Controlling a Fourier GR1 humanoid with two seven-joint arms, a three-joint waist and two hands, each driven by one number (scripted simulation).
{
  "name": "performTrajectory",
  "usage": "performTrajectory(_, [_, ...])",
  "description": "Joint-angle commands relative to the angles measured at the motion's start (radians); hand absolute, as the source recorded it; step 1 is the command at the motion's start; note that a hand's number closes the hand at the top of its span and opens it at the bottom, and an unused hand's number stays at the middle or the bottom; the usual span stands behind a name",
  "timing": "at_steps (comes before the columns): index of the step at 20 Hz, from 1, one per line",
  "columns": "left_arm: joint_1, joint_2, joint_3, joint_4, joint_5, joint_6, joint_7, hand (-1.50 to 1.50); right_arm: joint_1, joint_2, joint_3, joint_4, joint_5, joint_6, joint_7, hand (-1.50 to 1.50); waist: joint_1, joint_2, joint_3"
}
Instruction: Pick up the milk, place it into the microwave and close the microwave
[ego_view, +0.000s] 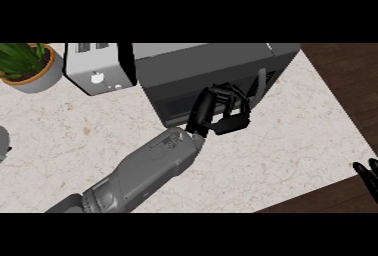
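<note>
The grey microwave stands at the back middle of the counter, its dark door facing me and looking shut or very nearly so, with a vertical handle on its right side. My left hand reaches in from the lower left and rests against the door front, fingers loosely bent and holding nothing. My right hand shows only at the right edge, open and resting. No milk is visible anywhere; whether it is inside the microwave cannot be seen.
A silver toaster stands just left of the microwave. A potted plant sits in the back left corner. A grey object pokes in at the left edge. The marble counter ends at the right, with dark wooden floor beyond.
</note>
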Motion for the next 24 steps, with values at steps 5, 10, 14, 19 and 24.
performTrajectory(5, [-0.057, 0.001, 0.052, 0.091, 0.054, 0.036, -0.065, 1.5, -0.02, -0.031, 0.006, -0.018, -0.032, 0.039, 0.01, -1.5, -0.015, 0.018, 0.0])
performTrajectory(10, [-0.05, 0.001, 0.042, 0.1, 0.078, 0.04, -0.094, 1.5, -0.029, -0.038, 0.025, -0.049, -0.054, 0.045, 0.024, -1.5, -0.022, 0.025, -0.002])
performTrajectory(14, [-0.045, 0.001, 0.044, 0.105, 0.096, 0.038, -0.128, 1.5, -0.023, -0.045, 0.027, -0.05, -0.07, 0.055, 0.028, -1.5, -0.029, 0.028, -0.001])
performTrajectory(19, [-0.051, 0.001, 0.036, 0.114, 0.114, 0.053, -0.147, 1.5, -0.033, -0.059, 0.022, -0.068, -0.085, 0.052, 0.041, -1.5, -0.032, 0.029, -0.002])
performTrajectory(24, [-0.044, 0.001, 0.026, 0.119, 0.13, 0.056, -0.18, 1.5, -0.032, -0.078, 0.017, -0.074, -0.089, 0.063, 0.053, -1.5, -0.042, 0.033, -0.001])
